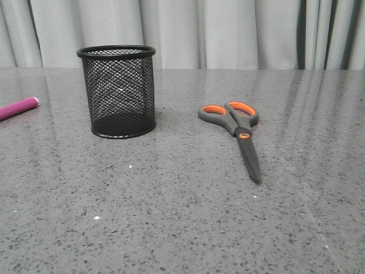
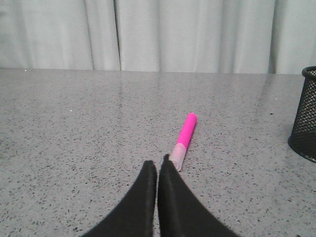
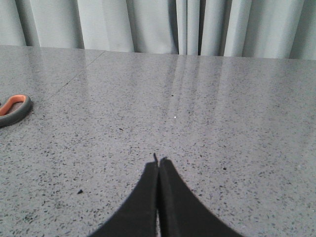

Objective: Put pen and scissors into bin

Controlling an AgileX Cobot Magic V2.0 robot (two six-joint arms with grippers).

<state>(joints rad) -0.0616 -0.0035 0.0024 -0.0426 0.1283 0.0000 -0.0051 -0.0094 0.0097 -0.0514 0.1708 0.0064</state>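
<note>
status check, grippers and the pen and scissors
Left gripper shut, right gripper shut, both empty. Pen and scissors flat on table, outside bin. Nothing blocking.

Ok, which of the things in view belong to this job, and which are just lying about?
For the job:
- pen, lying on the table
- scissors, lying flat, closed
- bin, upright, nothing in it yet
- left gripper and right gripper, both shut, holding nothing

Lying about:
- nothing loose; only the table and the curtain behind it
</note>
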